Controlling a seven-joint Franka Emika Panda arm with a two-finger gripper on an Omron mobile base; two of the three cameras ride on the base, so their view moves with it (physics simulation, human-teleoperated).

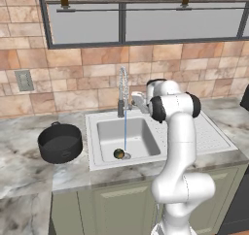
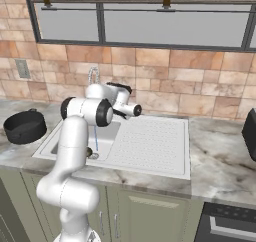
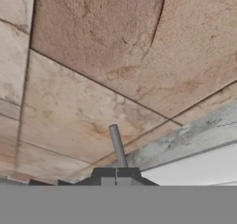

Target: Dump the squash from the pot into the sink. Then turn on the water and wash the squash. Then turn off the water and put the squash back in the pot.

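we've got the squash [image 1: 118,154] dumped into the sink [image 1: 146,120] by the drain, water [image 1: 125,127] running just beside it — our gripper [image 3: 116,181], pressed together, sits at the faucet lever [image 3: 117,145]; shutting off and refilling the pot [image 1: 60,142] remain

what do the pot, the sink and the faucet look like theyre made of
Pot: dark matte metal, perhaps cast iron; no shine.
Sink: light grey, flat finish, maybe composite or brushed steel.
Faucet: chrome-like metal, pale and reflective.
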